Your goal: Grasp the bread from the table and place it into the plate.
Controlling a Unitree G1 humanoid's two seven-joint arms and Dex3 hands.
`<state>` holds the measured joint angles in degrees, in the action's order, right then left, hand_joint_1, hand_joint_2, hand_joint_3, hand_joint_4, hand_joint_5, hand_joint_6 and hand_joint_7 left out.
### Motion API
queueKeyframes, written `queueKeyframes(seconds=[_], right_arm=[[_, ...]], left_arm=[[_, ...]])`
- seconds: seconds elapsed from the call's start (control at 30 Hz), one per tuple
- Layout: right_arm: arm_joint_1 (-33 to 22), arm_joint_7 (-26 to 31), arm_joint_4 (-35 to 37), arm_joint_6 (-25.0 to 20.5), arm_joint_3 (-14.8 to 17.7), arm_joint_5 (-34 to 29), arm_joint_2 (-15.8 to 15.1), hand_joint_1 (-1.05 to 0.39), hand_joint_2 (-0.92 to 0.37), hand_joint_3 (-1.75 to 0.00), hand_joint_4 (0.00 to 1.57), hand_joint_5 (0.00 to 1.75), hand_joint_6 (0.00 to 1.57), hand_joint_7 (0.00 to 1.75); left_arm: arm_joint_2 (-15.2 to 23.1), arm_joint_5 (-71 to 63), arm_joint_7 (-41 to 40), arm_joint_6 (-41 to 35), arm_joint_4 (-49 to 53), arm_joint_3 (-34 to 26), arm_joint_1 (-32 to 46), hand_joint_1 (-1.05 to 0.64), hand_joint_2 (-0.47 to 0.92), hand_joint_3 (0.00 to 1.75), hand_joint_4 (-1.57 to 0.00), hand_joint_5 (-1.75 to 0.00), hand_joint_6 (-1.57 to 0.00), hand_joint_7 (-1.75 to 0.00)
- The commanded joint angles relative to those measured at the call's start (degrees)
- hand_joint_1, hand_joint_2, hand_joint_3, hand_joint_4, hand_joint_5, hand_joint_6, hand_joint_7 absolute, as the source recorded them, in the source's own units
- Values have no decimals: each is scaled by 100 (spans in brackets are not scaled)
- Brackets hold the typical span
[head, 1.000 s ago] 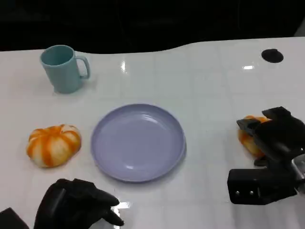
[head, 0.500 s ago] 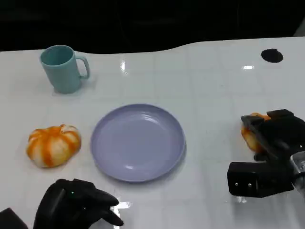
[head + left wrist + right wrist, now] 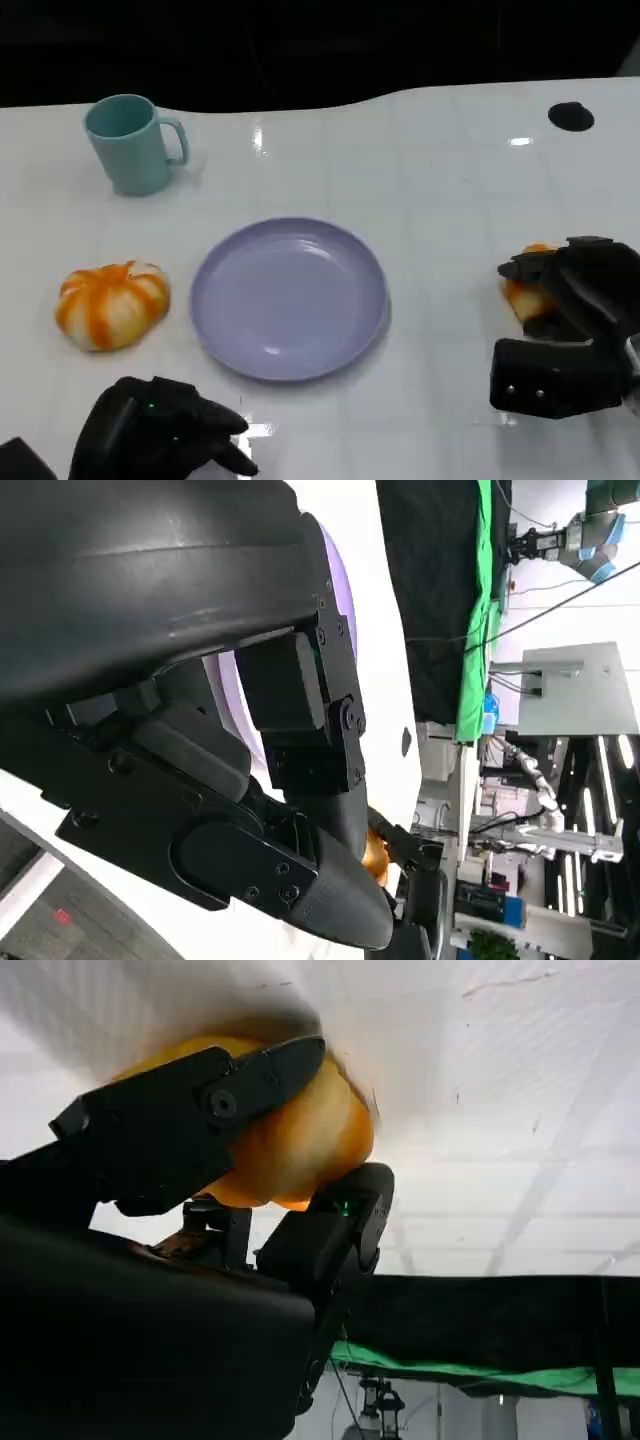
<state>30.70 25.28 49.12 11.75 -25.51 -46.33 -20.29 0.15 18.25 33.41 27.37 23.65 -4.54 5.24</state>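
An orange bread roll (image 3: 522, 292) lies at the table's right side, mostly hidden by my right hand (image 3: 578, 310). That hand's fingers close round it from both sides. The right wrist view has the roll (image 3: 305, 1145) pressed between black fingers (image 3: 190, 1120) against the white tabletop. The lavender plate (image 3: 289, 298) sits at the table's middle, with nothing on it, well left of the roll. My left hand (image 3: 160, 438) rests at the lower left near the front edge, fingers curled in and holding nothing; it looms large in the left wrist view (image 3: 200, 730).
A second bun, striped orange and white (image 3: 111, 304), lies left of the plate. A teal mug (image 3: 130, 143) stands at the back left. A round black spot (image 3: 571, 116) marks the back right. Beyond the table's back edge it is dark.
My right hand has shifted a little to the right and toward the near edge, closing lower over the roll. The left hand, plate, mug and striped bun have not moved.
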Motion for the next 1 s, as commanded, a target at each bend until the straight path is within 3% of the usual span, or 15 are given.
queueKeyframes(seconds=[0.03,0.07,0.1,0.17,0.27,0.53,0.67,0.83,0.87,0.9,0.93,1.0], right_arm=[[132,356,245,128,-64,-15,-47,-6,-89,-1,86,174,91,121],[148,433,285,129,-84,-30,-38,-7,-88,-1,86,175,84,133],[159,479,313,130,-98,-33,-30,-8,-87,-1,86,175,83,134],[167,553,339,160,-105,-5,-15,-10,-87,-1,86,175,88,119],[174,706,360,197,-135,-6,-4,-10,-87,-1,87,175,90,116],[185,1628,398,658,-210,-44,63,-7,-85,-1,97,175,88,150],[168,1600,234,790,-183,18,101,-7,-88,-3,98,175,86,153],[71,1365,-332,973,-122,141,150,-5,-88,-9,99,175,93,139],[54,1316,-439,1010,-112,165,160,-6,-73,-39,99,175,93,138],[41,1280,-531,1090,-103,207,174,-5,-46,-89,100,175,93,138],[28,1248,-612,1155,-92,240,189,-4,-36,-108,100,175,93,139],[-5,1099,-813,1182,-74,288,224,-6,-27,-128,100,175,91,145]], left_arm=[[103,-3,-16,-47,-100,-28,59,-105,81,0,-157,-33,-157,-7],[103,-5,-17,-44,-99,-29,59,-105,81,0,-157,-32,-157,-7],[103,-9,-13,-28,-91,-31,57,-105,81,0,-157,-32,-157,-7],[106,-17,-13,-9,-85,-33,56,-105,81,0,-157,-32,-157,-7],[108,-20,-20,-20,-99,-32,62,-105,81,0,-157,-32,-157,-6],[112,-40,-51,-75,-162,-22,89,-105,81,0,-157,-33,-157,-7],[101,-5,-27,-96,-144,-27,80,-105,80,0,-157,-33,-157,-7],[85,32,3,-106,-172,-24,101,-105,79,0,-157,-33,-157,-7],[84,35,5,-111,-181,-21,106,-105,79,0,-157,-33,-157,-7],[86,27,-4,-119,-191,-19,111,-105,79,0,-157,-33,-157,-7],[91,15,-15,-130,-199,-16,115,-105,80,0,-157,-33,-157,-7],[102,6,-11,-137,-191,-18,112,-105,80,0,-157,-33,-157,-7]])
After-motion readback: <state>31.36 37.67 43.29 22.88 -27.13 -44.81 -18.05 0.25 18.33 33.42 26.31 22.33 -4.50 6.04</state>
